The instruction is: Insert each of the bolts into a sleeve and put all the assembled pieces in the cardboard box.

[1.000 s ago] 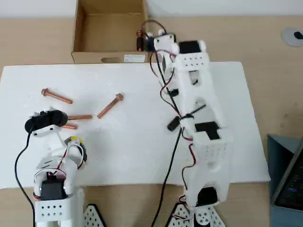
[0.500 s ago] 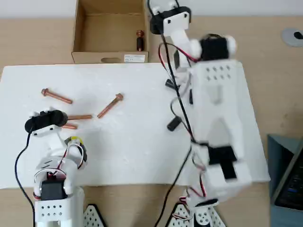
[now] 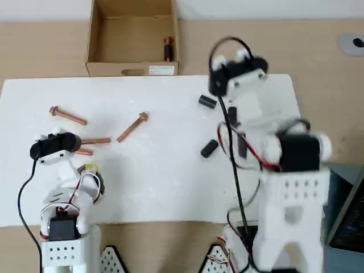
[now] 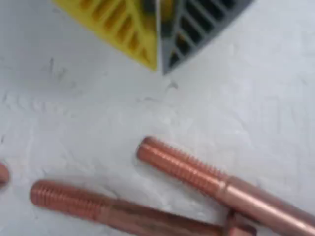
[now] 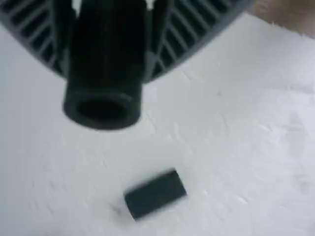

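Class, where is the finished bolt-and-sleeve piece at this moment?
In the high view, the assembled bolt and sleeve lies inside the cardboard box, against its wall on the picture's right, near the corner facing the white mat.

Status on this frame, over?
Left gripper shut, empty, over bolts. Right gripper above mat near a sleeve. One assembled piece in box; four bolts loose.
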`<state>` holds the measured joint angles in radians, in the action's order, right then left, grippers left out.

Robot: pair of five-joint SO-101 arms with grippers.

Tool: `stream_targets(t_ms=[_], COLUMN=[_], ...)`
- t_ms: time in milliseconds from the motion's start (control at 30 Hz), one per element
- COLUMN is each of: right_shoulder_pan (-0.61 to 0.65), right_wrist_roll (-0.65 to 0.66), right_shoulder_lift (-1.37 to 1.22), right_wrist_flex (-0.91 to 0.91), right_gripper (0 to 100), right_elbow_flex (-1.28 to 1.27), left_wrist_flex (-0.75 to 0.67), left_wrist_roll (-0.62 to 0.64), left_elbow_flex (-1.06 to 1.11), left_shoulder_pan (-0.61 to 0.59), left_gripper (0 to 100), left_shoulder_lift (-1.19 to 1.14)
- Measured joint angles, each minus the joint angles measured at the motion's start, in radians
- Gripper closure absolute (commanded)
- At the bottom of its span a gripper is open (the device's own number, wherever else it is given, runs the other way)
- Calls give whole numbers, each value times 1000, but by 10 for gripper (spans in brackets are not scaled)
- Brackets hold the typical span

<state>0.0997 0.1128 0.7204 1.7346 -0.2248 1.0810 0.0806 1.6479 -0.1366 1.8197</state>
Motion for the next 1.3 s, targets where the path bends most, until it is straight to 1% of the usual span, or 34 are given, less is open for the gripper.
stream_targets(t_ms=[167, 333, 400, 467, 600, 733, 900, 1067, 1133, 1300], right_shoulder_pan=[-89, -101, -103, -103, -103, -103, -103, -103, -103, -104], right_wrist_roll=[-80, -109, -130, -141, -144, -144, -144, -144, -144, -144], right_shoulder_lift=[232, 483, 583, 680, 848, 973, 1079, 1088, 1088, 1088], right_wrist_flex=[-77, -184, -230, -269, -315, -319, -319, -319, -319, -319], right_gripper=[989, 989, 989, 989, 989, 989, 989, 989, 989, 989], right_elbow_flex=[-210, -443, -535, -617, -750, -845, -899, -928, -931, -936], left_wrist_flex=[0, 3, 29, 72, 137, 144, 144, 147, 149, 149], left_wrist_roll=[0, 0, 0, 0, 0, 0, 0, 0, -32, -173], left_elbow_flex=[-66, -141, -176, -221, -350, -531, -773, -973, -1033, -1126], left_shoulder_pan=[0, 0, 0, 26, 100, 129, 132, 138, 140, 198], left_gripper=[994, 993, 993, 993, 993, 993, 993, 993, 993, 993], left_shoulder_lift=[0, 0, 0, -2, -89, -273, -594, -904, -1014, -1231])
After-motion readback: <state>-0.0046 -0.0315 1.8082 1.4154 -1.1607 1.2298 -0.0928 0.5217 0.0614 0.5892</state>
